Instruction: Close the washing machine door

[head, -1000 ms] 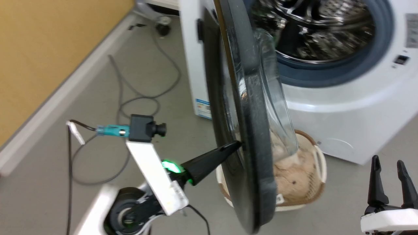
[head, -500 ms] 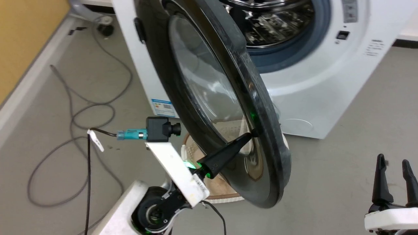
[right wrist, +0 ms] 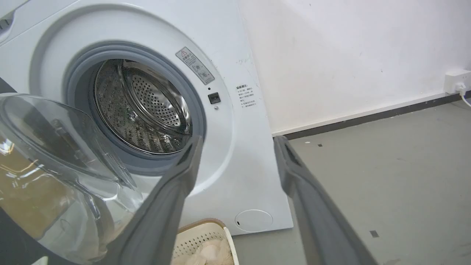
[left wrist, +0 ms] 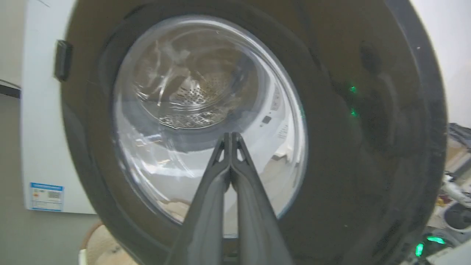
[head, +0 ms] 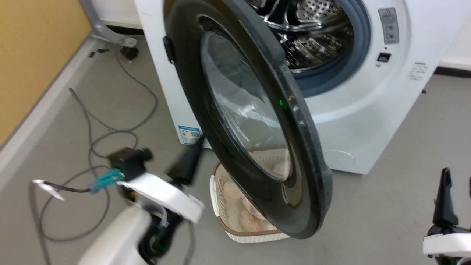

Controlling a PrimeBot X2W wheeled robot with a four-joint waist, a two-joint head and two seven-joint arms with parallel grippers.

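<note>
Left gripper (left wrist: 230, 137), closed and empty, now off the half-open washing machine door (head: 235, 110), glossy front leftward.

White arm shell (head: 162, 192), long blk tapered fingers (left wrist: 206, 206), teal cam connector (head: 106, 180).

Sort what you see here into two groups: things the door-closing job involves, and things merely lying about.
Job: washing machine door, half open; washing machine; left gripper, shut, pointing at the door's front.
Lying about: laundry basket below the door; grey cables; right gripper, open.
</note>
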